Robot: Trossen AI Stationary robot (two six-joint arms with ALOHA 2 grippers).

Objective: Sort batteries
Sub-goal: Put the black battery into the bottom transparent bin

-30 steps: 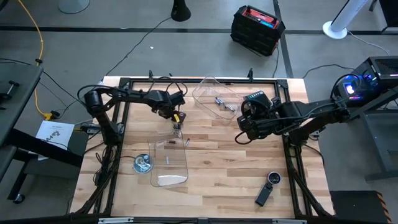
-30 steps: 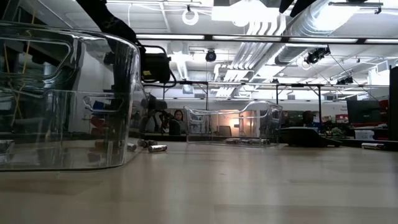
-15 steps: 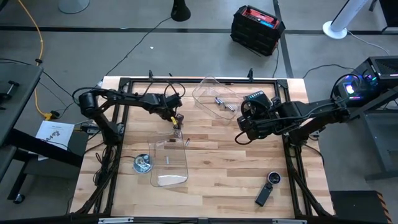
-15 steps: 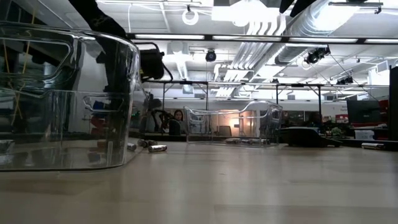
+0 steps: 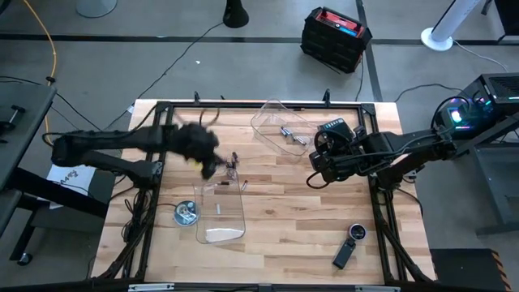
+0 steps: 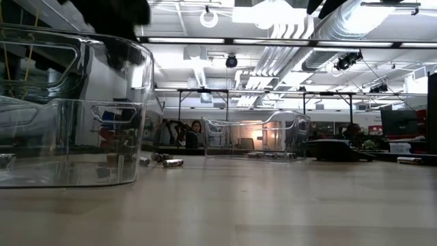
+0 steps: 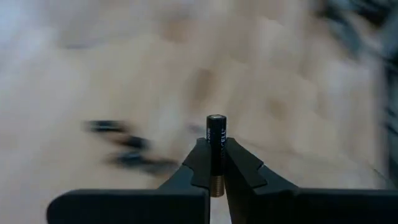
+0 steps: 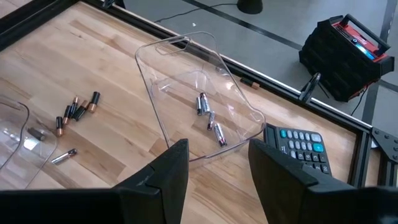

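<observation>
Okay, we've got the left gripper (image 7: 214,171) pinching one dark battery (image 7: 215,140) upright between its fingers, near the tabletop's left-centre by the loose batteries (image 8: 76,109). Right gripper (image 8: 219,168) waits spread over the right side, beside the far tray (image 8: 199,112). Risk, as we see it: the grip sits low on the cell, so a fast swing toward the near tray (image 5: 219,209) could tilt or fling it.

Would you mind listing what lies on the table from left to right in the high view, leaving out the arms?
Round metal dish → clear tray near the front → clear tray at the back holding silvery batteries → calculator → black oblong gadget.
</observation>
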